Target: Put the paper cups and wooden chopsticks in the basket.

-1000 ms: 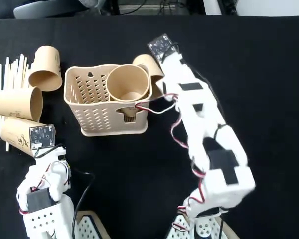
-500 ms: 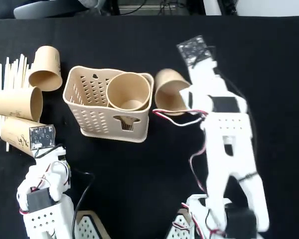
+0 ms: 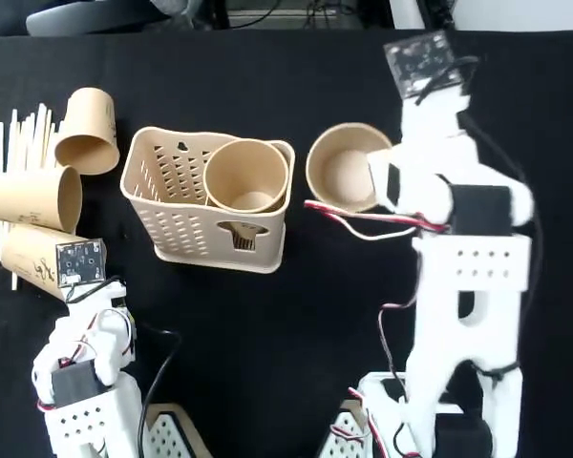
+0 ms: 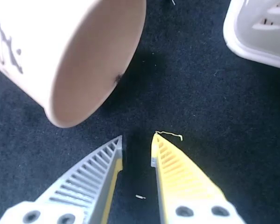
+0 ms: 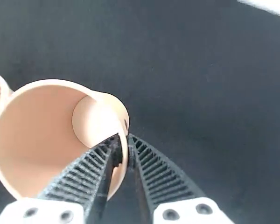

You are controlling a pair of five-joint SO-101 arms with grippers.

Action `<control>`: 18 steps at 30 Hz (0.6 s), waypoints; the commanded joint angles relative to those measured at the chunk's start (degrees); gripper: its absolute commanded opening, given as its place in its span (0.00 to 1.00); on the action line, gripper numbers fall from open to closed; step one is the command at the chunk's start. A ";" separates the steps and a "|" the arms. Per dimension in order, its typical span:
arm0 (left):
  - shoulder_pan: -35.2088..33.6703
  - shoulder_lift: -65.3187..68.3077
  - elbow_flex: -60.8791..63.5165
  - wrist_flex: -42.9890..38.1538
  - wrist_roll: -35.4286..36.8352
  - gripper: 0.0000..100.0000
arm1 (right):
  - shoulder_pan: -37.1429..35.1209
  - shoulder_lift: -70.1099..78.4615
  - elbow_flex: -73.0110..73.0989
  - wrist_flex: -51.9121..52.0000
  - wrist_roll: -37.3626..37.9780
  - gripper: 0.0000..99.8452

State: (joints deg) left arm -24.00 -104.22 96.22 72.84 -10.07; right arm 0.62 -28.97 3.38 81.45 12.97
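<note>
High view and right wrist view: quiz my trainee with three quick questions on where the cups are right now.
1. True or false: the basket holds two cups.
2. What does the right gripper pinch? A a chopstick; B a cup's wall; C the basket's rim.
3. Fill in: ___ cups lie on their sides by the chopsticks.
Key: 1 false, one cup inside; 2 B, the held cup; 3 three lying cups.
</note>
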 commanded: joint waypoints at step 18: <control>-0.04 -0.35 1.10 0.18 -0.35 0.11 | -21.63 6.55 -45.76 19.69 -7.03 0.01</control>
State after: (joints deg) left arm -24.00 -104.22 96.22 72.84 -10.07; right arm -18.46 -22.37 -40.57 99.12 6.99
